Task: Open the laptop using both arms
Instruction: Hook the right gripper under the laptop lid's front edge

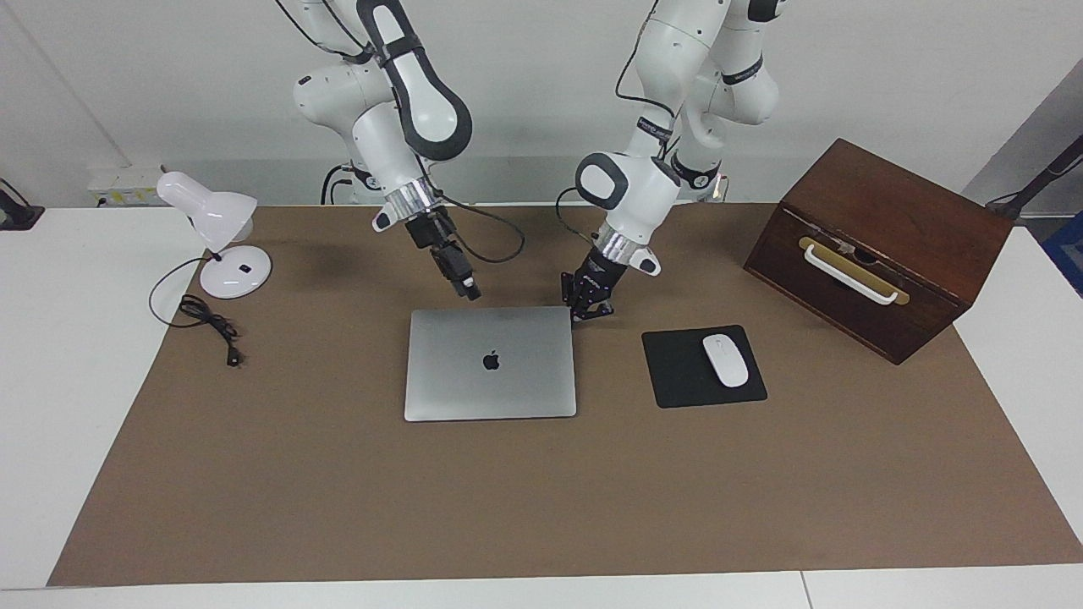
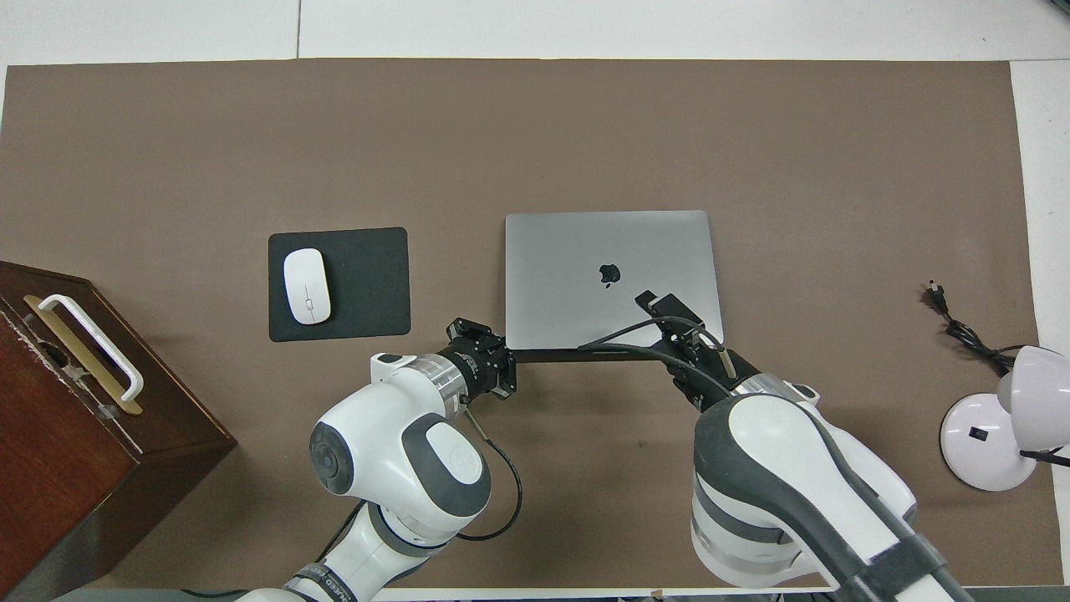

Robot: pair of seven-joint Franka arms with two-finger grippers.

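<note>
The silver-grey laptop (image 1: 491, 372) (image 2: 585, 251) lies closed and flat on the brown mat, its Apple logo up. My left gripper (image 1: 584, 313) (image 2: 505, 374) is low at the mat, right beside the laptop's corner that is nearest the robots, toward the left arm's end. My right gripper (image 1: 470, 293) (image 2: 650, 299) hangs tilted in the air over the laptop's edge nearest the robots, a little above the lid. Neither gripper holds anything that I can see.
A black mouse pad (image 1: 677, 372) (image 2: 368, 284) with a white mouse (image 1: 725, 360) (image 2: 306, 286) lies beside the laptop toward the left arm's end. A brown wooden box (image 1: 880, 245) (image 2: 75, 435) with a white handle stands farther that way. A white desk lamp (image 1: 222, 245) (image 2: 999, 418) and its cord are at the right arm's end.
</note>
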